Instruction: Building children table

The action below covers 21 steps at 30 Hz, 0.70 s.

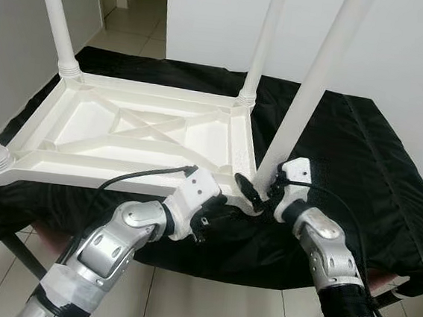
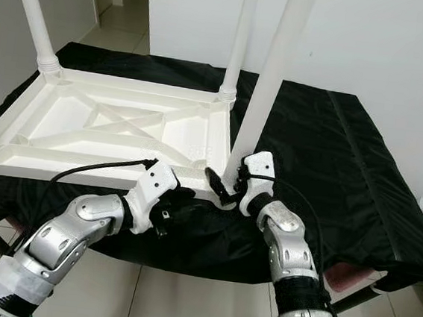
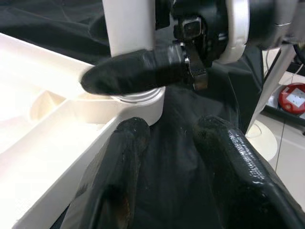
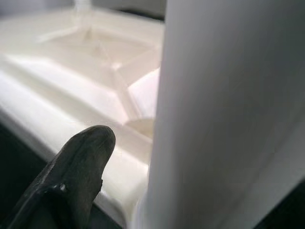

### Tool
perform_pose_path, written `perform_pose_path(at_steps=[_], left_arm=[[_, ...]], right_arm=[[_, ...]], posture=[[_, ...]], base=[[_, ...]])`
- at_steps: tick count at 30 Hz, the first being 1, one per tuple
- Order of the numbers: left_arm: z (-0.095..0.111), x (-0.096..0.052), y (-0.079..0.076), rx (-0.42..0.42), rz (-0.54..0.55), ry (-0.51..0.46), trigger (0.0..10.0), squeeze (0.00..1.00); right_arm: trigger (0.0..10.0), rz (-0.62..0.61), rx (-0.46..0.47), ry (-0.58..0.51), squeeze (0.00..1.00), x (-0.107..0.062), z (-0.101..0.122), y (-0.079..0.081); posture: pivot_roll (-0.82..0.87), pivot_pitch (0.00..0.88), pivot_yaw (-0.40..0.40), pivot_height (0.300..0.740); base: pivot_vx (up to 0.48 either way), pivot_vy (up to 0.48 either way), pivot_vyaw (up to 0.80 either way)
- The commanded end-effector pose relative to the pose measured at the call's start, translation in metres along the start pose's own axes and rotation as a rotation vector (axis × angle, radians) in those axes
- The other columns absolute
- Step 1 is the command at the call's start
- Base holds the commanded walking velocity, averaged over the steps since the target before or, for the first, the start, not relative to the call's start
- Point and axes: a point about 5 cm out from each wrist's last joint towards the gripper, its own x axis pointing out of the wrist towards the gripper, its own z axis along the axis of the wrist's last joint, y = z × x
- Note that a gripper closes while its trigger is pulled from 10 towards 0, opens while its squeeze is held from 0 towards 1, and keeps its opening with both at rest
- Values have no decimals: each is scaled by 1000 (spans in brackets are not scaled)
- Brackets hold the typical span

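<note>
From our head view, our right gripper (image 1: pixel 262 195) is open around the leaning white leg (image 1: pixel 308 93) at the upturned tabletop (image 1: pixel 135 132)'s near corner. Along our left wrist, the left gripper (image 3: pixel 164 143) hangs parted, empty, beside that corner. Along our right wrist, one finger (image 4: pixel 78 167) is beside the leg, its mate hidden.

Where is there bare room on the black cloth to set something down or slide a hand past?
The widest free patch is the black cloth to the robot's right of the upturned white tabletop, out to the cloth's edge. The recessed panels between the tabletop's ribs are bare too. It is crowded at the near right corner: the right gripper is open around the leg there, with the left gripper alongside.
</note>
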Motion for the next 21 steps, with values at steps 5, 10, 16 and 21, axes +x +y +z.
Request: perform_pose_path(at_steps=[5, 10, 16, 21], left_arm=[[2, 1, 0, 7, -12, 2, 10000, 0], [2, -1, 1, 3, 3, 1, 10000, 0], [2, -1, 1, 2, 4, 3, 10000, 0], [2, -1, 1, 1, 2, 4, 10000, 0]], right_arm=[[10000, 41, -26, 22, 0, 3, 0, -7], [0, 51, -21, 41, 0, 1, -5, -14], [0, 64, -6, 44, 0, 0, -10, -15], [7882, 50, -7, 52, 0, 0, -12, -14]], posture=[[37, 0, -38, 740], [48, 4, -46, 740], [45, 11, -42, 740], [43, 13, -40, 740]], base=[[0, 0, 0], [0, 0, 0], [0, 0, 0], [0, 0, 0]])
